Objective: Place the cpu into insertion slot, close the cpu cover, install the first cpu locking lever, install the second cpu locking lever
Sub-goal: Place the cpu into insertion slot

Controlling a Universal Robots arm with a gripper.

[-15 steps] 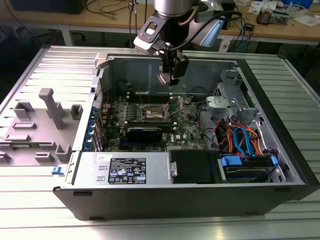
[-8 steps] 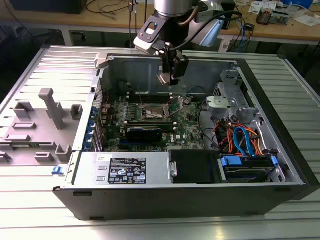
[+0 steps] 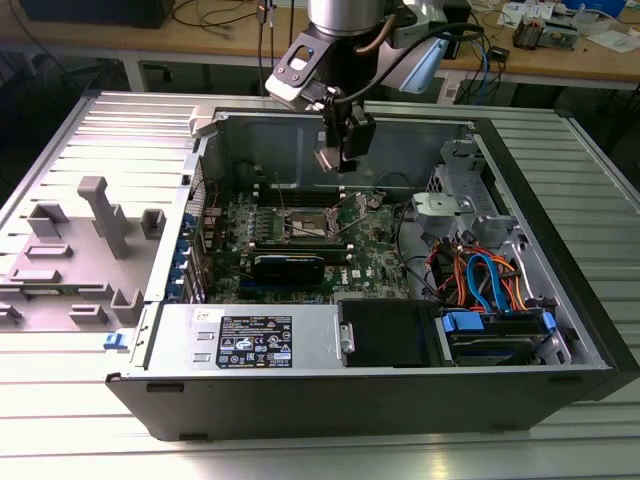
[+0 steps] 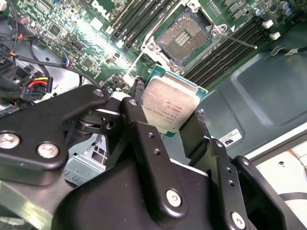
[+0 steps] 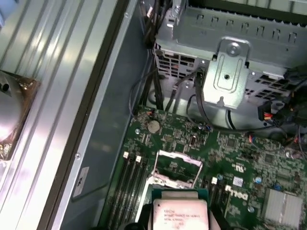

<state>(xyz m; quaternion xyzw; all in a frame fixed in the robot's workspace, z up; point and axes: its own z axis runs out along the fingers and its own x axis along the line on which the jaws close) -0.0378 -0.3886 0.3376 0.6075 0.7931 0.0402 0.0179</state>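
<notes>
Your gripper (image 4: pixel 169 115) has its jaws closed on the cpu (image 4: pixel 165 103), one black finger (image 4: pixel 139 124) on each side of the chip's edges. You see the dull silver top facing the camera in both wrist views, with the green rim showing around it (image 5: pixel 180 215). In the exterior view the gripper (image 3: pixel 335 158) hangs in the air inside the open computer case (image 3: pixel 300 400), clear of the board.

Below the chip lies the insertion slot (image 4: pixel 184 38), uncovered and with nothing in it. In the first wrist view the cpu cover (image 5: pixel 178 160) stands raised as a thin silver frame at the far edge of the slot (image 5: pixel 172 181). Long black memory slots (image 4: pixel 225 48) run just beside the socket on the green motherboard (image 3: pixel 385 250).

Further off you have the silver drive cage (image 5: pixel 225 72) and a bundle of orange and blue cables (image 3: pixel 480 280). The case rests on the ribbed metal worktop (image 3: pixel 60 400), with a grey fixture (image 3: pixel 100 215) on the exterior view's left.
</notes>
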